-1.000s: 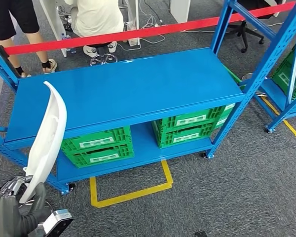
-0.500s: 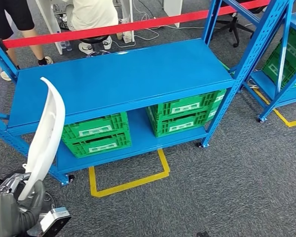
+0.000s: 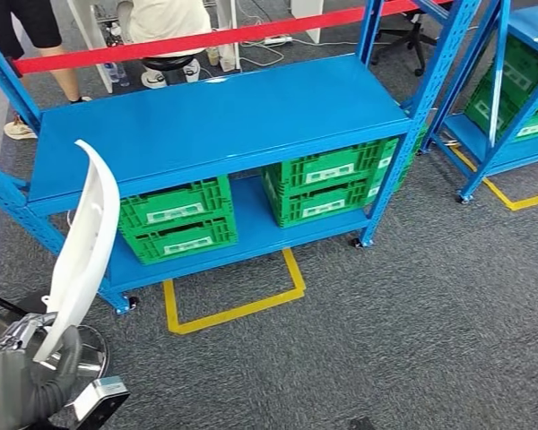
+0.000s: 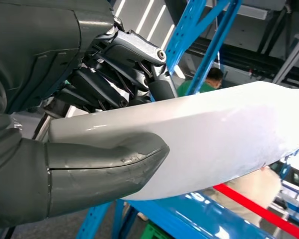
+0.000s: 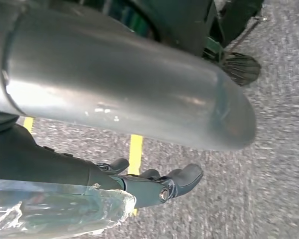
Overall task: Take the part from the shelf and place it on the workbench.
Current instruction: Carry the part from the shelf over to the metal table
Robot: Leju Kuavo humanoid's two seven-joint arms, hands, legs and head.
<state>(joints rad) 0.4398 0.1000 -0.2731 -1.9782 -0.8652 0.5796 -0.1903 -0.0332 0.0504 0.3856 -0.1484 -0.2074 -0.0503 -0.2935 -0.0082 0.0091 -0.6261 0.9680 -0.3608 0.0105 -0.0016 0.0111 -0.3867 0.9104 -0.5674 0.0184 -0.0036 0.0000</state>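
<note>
My left hand grips the bottom end of the long white part — thumb pressed on it, standing tall before the blue shelf. My right hand hangs over grey carpet — fingers loose, holding nothing.

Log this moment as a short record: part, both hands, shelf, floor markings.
part: long curved white part, upright, lower end in the left hand
left hand grip: thumb pressed across the part's face
right hand: right hand hangs over grey carpet, holding nothing
shelf: blue shelf, top bare; green crates on lower level
floor: yellow tape outline
</note>
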